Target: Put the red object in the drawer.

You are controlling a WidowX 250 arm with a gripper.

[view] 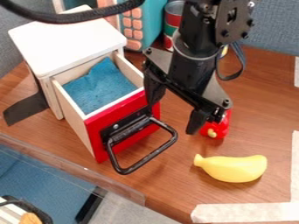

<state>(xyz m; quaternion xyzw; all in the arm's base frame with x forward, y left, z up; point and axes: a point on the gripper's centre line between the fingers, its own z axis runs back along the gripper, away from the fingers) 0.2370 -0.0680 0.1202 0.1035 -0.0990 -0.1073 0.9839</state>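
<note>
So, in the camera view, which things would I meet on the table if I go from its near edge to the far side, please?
Pale tape strip along the near edge → yellow banana → red object → striped can.

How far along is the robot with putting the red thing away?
The drawer is already open, with blue cloth inside. The open gripper holds nothing. The red object stands on the table, so grasping it and placing it inside remain.
</note>
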